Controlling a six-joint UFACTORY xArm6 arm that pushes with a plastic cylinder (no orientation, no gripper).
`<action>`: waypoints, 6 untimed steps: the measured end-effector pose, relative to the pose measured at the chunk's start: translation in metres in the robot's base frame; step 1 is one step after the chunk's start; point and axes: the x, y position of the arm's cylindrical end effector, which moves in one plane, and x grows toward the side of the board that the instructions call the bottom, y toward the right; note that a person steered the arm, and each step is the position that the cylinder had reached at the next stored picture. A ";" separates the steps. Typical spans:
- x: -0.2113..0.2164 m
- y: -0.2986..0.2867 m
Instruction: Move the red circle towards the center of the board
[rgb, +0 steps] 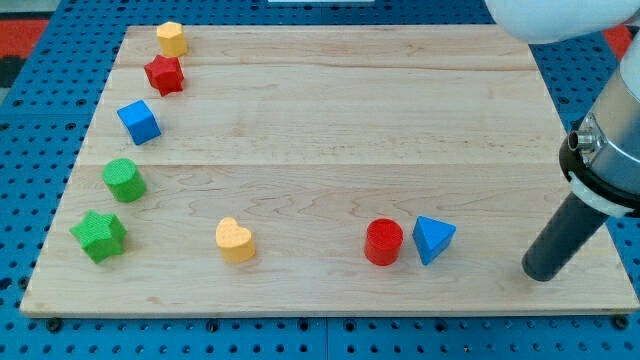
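Sitting near the board's bottom edge, right of middle, the red circle (384, 242) is flanked on the view's right by a blue triangle (433, 239), just beside it, perhaps touching. My tip (541, 272) is set down well to the right of both, by the board's right edge. No end effector is fitted, only a rod, so no spread or pinch can be told. Were a push made straight leftward, the triangle would likely be struck first and the circle deflected along the bottom toward the yellow heart (235, 240).
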 end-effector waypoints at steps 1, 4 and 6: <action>0.000 0.000; 0.022 -0.031; 0.025 -0.081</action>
